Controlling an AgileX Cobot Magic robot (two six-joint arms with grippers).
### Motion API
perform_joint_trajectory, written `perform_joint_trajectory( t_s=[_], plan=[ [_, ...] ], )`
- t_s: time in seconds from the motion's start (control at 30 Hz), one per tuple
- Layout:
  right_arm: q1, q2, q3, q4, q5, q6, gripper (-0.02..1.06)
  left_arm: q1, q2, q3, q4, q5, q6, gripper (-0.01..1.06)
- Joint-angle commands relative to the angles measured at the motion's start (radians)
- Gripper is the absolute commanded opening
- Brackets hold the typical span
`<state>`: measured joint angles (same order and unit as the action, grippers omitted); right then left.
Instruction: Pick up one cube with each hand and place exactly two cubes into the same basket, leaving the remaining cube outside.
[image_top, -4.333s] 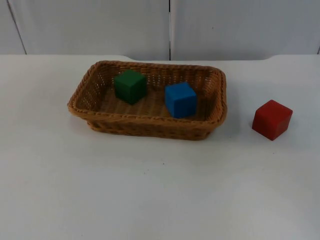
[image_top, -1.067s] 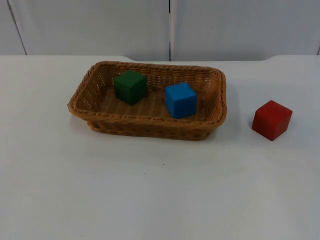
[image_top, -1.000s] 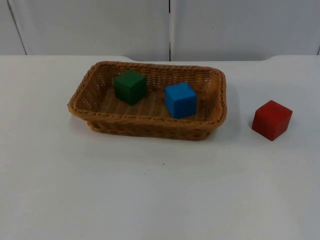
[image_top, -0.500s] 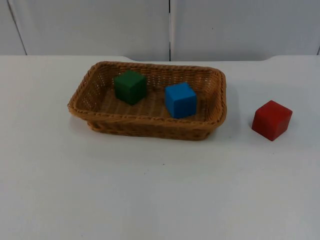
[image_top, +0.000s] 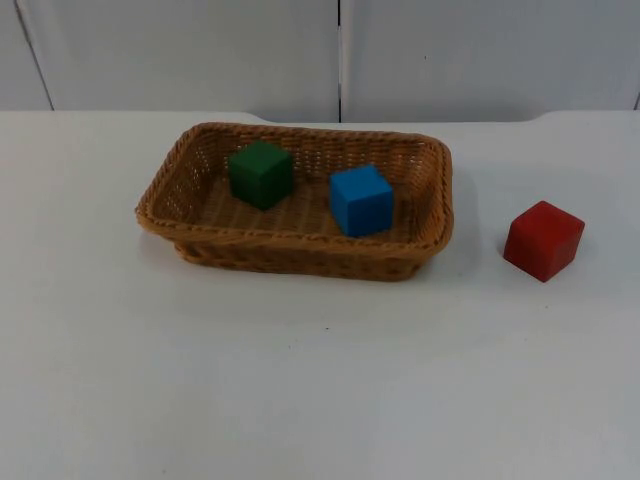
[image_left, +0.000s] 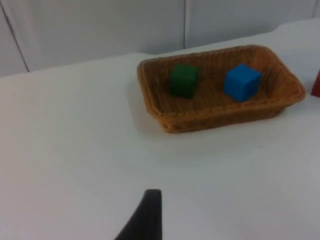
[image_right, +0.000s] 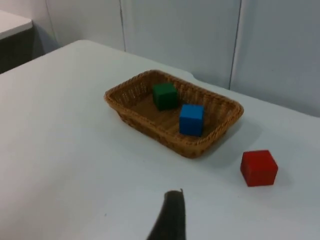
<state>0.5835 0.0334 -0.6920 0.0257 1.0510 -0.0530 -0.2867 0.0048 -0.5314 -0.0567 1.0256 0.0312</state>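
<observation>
1. Left pincer (image_left: 145, 220) — a black fingertip shows in its wrist view, held back from the wicker basket (image_top: 300, 252) with bare desk (image_top: 300, 380) between; whether it is spread or pressed together I cannot tell. That arm is moving.
2. The basket sits toward the far edge of the desk, its long axis running left to right. Inside, the green cube (image_top: 261, 173) lies at the left end toward the far wall and the blue cube (image_top: 361, 199) right of the middle, the two apart.
3. The red cube (image_top: 543, 239) stands on the desk right of the basket, near it but not touching.
4. Right pincer (image_right: 170, 220) — drawn back likewise, nearer the red cube than the left one is; its state I cannot tell.
5. Judged from this, two cubes are in and one out — no further move seems called for.
6. White desk, ending at a grey partition wall (image_top: 200, 50).
</observation>
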Motion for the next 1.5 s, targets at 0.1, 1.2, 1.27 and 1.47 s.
perform_joint_trajectory(
  t_s=[0.1,1.2,1.27,1.47],
  plan=[
    [-0.002,-0.024,0.056,0.035,-0.003,-0.031,0.72,-0.002,-0.005,0.016,0.024,0.020,-0.017,0.92],
    [-0.002,-0.033,0.179,0.046,0.028,0.018,0.72,-0.002,-0.005,0.039,0.057,0.049,-0.018,0.92],
    [-0.002,-0.033,0.179,0.046,0.028,0.018,0.72,-0.002,-0.005,0.039,0.057,0.049,-0.018,0.93],
    [-0.002,-0.033,0.179,0.053,0.028,0.007,0.86,-0.002,-0.005,0.039,0.057,0.049,-0.018,1.05]
  ],
)
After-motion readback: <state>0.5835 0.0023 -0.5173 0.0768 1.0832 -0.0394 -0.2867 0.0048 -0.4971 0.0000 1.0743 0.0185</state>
